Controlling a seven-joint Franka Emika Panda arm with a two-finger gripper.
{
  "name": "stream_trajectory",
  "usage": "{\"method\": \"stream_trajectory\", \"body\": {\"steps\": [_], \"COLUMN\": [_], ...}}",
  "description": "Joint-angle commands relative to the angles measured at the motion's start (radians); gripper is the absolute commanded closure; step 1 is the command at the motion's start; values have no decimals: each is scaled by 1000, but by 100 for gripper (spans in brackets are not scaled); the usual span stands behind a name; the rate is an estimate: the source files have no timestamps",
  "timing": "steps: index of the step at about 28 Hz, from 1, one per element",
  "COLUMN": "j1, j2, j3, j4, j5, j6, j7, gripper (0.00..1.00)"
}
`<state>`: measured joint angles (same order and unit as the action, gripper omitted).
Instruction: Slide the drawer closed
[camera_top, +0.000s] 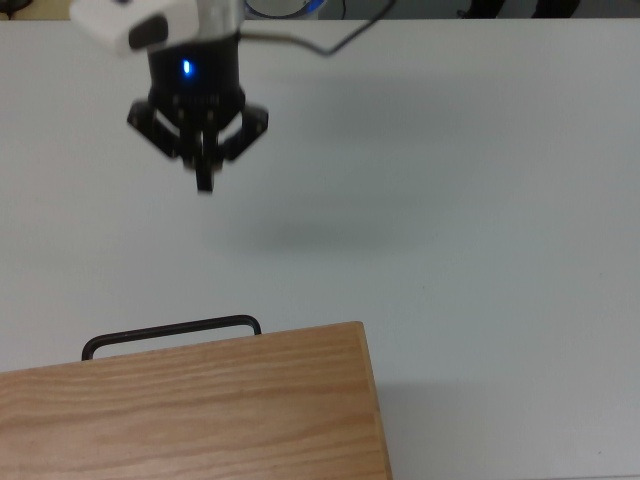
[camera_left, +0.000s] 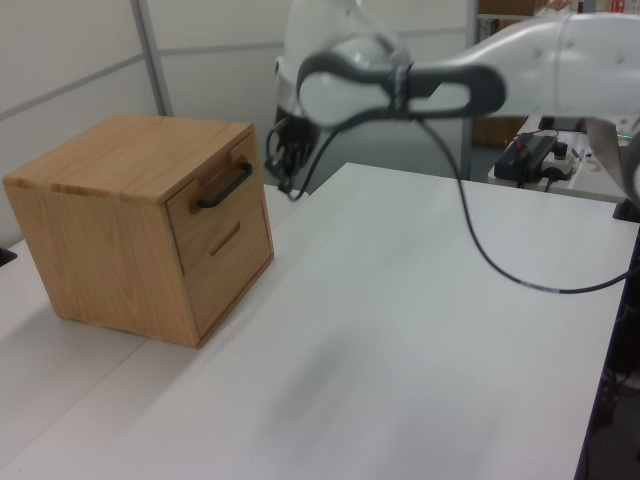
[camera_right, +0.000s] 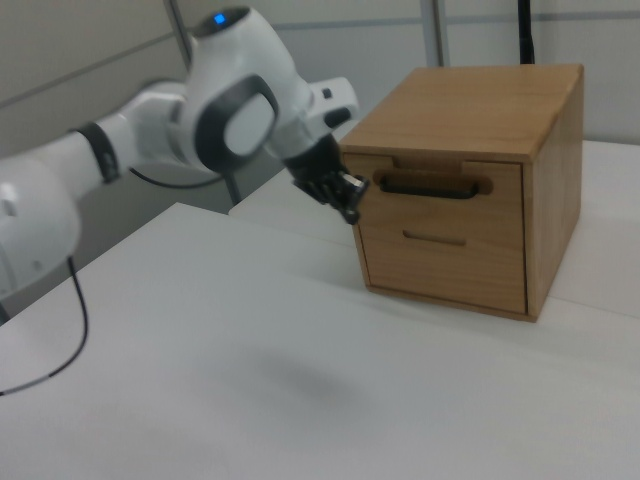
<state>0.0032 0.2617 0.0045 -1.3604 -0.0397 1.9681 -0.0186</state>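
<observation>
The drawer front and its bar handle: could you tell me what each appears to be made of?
The drawer front looks like light oak-toned wood or veneer, matte, with faint grain visible. Its handle seems to be a slim black bar, probably painted metal, though plastic can't be ruled out.

Bright, even overhead light washing over the white matte table (camera_top: 480, 200), a soft grey shadow lying just beyond the black two-finger gripper (camera_top: 204, 178), which is smearing with motion blur, the light oak-coloured wooden cabinet (camera_left: 110, 215) staying sharp.
</observation>
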Motion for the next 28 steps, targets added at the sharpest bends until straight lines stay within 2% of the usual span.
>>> {"method": "stream_trajectory", "body": {"steps": [1, 9, 14, 15, 16, 17, 19, 28], "j1": [0, 0, 0, 0, 0, -2, -2, -6], "j2": [-88, -174, -205, -206, -206, -206, -206, -206], "j3": [3, -6, -8, -8, -8, -9, -11, -12], "j4": [6, 7, 7, 7, 6, 7, 6, 7], "j5": [26, 23, 23, 23, 21, 17, 11, -6], "j6": [-234, -521, -551, -551, -551, -551, -549, -545], "j7": [-17, 11, 9, 12, 14, 15, 19, 17], "gripper": [100, 100, 98, 94, 81, 57, 0, 0]}}
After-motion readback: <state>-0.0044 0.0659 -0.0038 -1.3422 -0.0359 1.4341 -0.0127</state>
